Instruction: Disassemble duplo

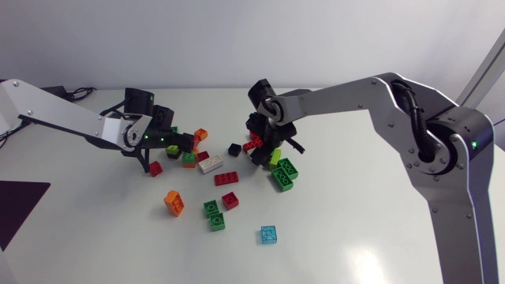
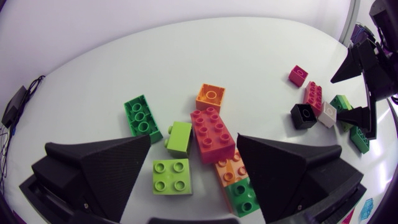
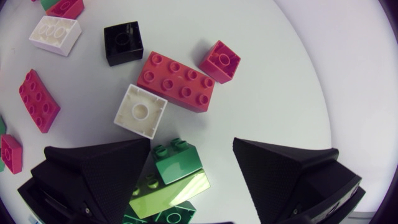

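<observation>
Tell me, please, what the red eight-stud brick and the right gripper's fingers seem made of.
Red eight-stud brick: probably moulded hard plastic, smooth and faintly glossy, given soft highlights on its studs. Right gripper's fingers: matte black with a fine grainy texture; plastic or rubber, I cannot tell.

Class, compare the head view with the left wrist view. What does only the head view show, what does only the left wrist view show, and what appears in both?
Only the head view: much of the left arm and right arm, a lone orange brick and a pair of green bricks apart from the main cluster. Only the left wrist view: one of the two lime bricks between the open fingers of the left gripper. Both: the square orange brick, the black brick and the right gripper.
</observation>
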`<action>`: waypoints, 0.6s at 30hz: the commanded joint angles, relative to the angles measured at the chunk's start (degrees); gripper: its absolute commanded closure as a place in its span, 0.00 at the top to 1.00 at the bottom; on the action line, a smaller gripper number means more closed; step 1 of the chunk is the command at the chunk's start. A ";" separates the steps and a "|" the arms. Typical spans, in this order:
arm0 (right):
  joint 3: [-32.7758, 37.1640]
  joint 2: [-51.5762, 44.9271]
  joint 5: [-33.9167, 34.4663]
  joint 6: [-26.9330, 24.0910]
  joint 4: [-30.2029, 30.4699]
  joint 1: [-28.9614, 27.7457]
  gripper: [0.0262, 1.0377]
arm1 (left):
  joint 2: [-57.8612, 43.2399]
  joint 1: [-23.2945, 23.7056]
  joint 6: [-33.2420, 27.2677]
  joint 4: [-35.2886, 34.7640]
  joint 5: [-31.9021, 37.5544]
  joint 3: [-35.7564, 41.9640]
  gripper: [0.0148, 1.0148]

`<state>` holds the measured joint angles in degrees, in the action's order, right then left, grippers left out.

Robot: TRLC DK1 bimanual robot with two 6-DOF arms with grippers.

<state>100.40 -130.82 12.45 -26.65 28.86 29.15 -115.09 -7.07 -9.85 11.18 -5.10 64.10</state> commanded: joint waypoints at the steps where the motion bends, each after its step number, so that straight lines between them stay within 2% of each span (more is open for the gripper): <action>1: 1.03 -1.71 0.65 -1.21 1.11 -0.14 0.82 | 0.74 0.30 -0.61 0.42 0.45 0.68 0.95; 6: 1.20 -2.33 0.65 -1.91 1.90 -0.14 0.64 | 0.83 0.39 -0.61 0.60 0.45 0.59 0.95; 10: 1.73 -2.42 0.65 -1.73 2.51 -0.05 0.40 | 0.83 0.39 -0.61 0.60 0.45 0.59 0.95; 13: 2.08 -2.59 0.65 -1.65 2.78 -0.14 0.32 | 0.83 0.39 -0.61 0.60 0.45 0.59 0.95; 16: 2.70 -2.77 0.65 -1.12 3.57 -0.32 0.32 | 0.92 0.39 -0.61 0.60 0.45 0.59 0.95; 18: 3.05 -2.59 0.65 -0.42 3.57 -0.41 0.21 | 1.01 0.39 -0.61 0.60 0.45 0.50 0.95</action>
<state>102.67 -131.63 12.45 -27.03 31.18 29.06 -115.09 -7.07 -9.87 11.35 -5.08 64.10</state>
